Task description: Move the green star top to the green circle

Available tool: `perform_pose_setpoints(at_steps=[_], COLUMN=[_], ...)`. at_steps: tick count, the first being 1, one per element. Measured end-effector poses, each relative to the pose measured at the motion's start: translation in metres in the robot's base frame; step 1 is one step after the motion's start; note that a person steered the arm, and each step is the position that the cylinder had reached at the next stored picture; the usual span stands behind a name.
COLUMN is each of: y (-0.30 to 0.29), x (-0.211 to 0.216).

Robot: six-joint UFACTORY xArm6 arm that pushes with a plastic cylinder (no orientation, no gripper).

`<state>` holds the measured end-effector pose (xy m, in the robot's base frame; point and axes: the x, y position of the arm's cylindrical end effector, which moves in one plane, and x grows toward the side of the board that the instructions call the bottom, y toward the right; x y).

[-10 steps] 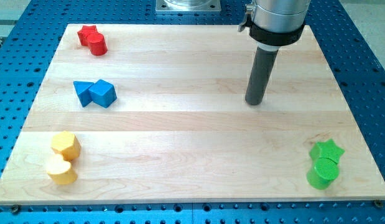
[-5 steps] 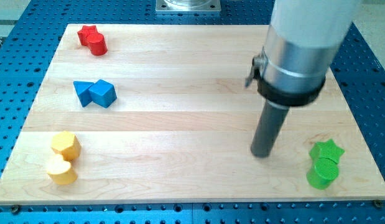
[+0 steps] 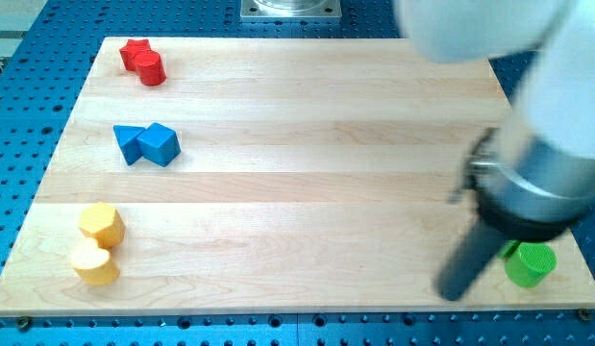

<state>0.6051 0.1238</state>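
We are resting my tip (image 3: pixel 455 293) on the pale wooden board (image 3: pixel 297 106) near the view's bottom right, just left of the green circle block (image 3: pixel 530 264), while the green star block is lying hidden behind our arm, so we cannot tell where it sits. The rod is carrying nothing, being a bare pusher. Around the board a blue perforated metal table (image 3: pixel 28 115) is showing, and along the view's left are sitting 2 red blocks (image 3: pixel 143 61), 2 blue blocks (image 3: pixel 148 144) and 2 yellow blocks (image 3: pixel 97 243).
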Motion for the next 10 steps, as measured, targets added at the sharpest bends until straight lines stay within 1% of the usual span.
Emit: perform_pose_setpoints(at_steps=[1, 2, 3, 4, 5, 6, 7, 8, 9, 10], y=[-0.037, 0.037, 0.173, 0.222, 0.220, 0.212, 0.175, 0.138, 0.118, 0.117], x=[-0.070, -0.173, -0.185, -0.139, -0.058, -0.002, 0.011, 0.004, -0.013, -0.040])
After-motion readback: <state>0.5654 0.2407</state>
